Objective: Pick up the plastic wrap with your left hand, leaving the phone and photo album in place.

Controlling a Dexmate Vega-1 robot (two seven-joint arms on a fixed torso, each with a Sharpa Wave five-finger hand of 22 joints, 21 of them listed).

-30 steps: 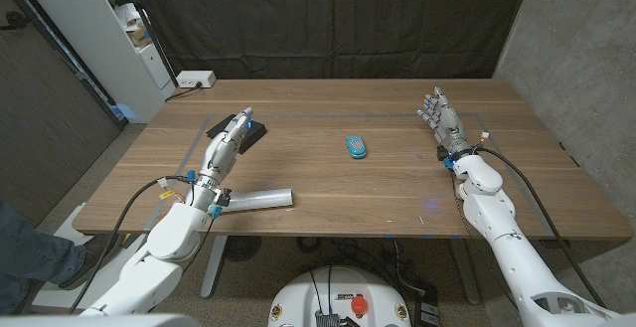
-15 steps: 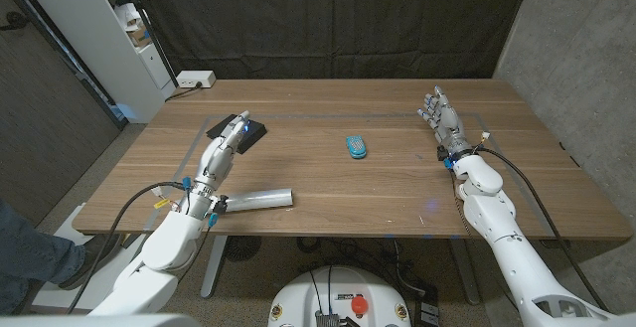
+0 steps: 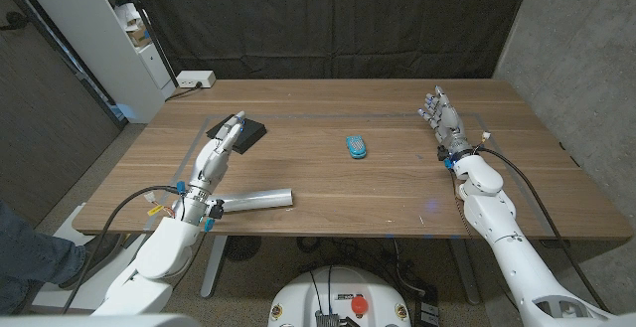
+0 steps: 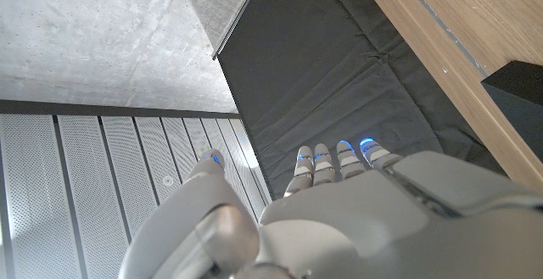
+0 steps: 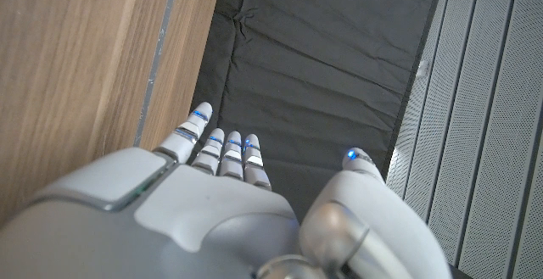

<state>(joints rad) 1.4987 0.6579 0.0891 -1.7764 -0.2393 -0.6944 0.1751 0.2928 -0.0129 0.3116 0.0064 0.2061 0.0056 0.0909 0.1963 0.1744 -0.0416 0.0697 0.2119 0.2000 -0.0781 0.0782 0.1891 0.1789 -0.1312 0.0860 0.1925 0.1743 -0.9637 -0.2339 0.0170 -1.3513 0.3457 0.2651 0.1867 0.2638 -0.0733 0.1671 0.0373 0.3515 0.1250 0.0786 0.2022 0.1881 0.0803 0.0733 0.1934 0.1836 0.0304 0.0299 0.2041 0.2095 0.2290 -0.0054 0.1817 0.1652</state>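
Table (image 3: 338,183): I see a wooden top filling the middle of the head frame, with a dark curtain (image 3: 328,19) hanging behind its far edge.
Curtain: it also shows in both wrist views, past the fingertips of each hand.
Shelf (image 3: 119,29): white unit at the upper left of the head frame, beside the table's far left corner.
Left hand (image 3: 221,143): left of centre in the head frame, fingers straight and close together, gripping nothing; the fingertips reach over the near edge of the album (image 3: 241,129). From the head view I cannot tell whether the hand touches the table.
Left hand, wrist view (image 4: 356,211): I look along its palm; fingers (image 4: 327,162) lie side by side, thumb set apart, nothing between them.
Right hand (image 3: 442,118): upper right of centre in the head frame, fingers extended and slightly spread, empty, well apart from every object.
Right hand, wrist view (image 5: 221,203): fingers (image 5: 229,153) together and pointing toward the curtain, thumb out to one side, nothing held.
Wrap (image 3: 256,200): a long pale box lying flat at lower left of centre, near the table's front edge, just beside my left wrist and touched by no fingers.
Album: dark flat rectangle at upper left of centre, beyond the left hand.
Phone (image 3: 356,146): small blue object at the middle of the head frame, alone on bare wood, between the two hands.
Power strip (image 3: 195,80): white, on the table's far left corner.
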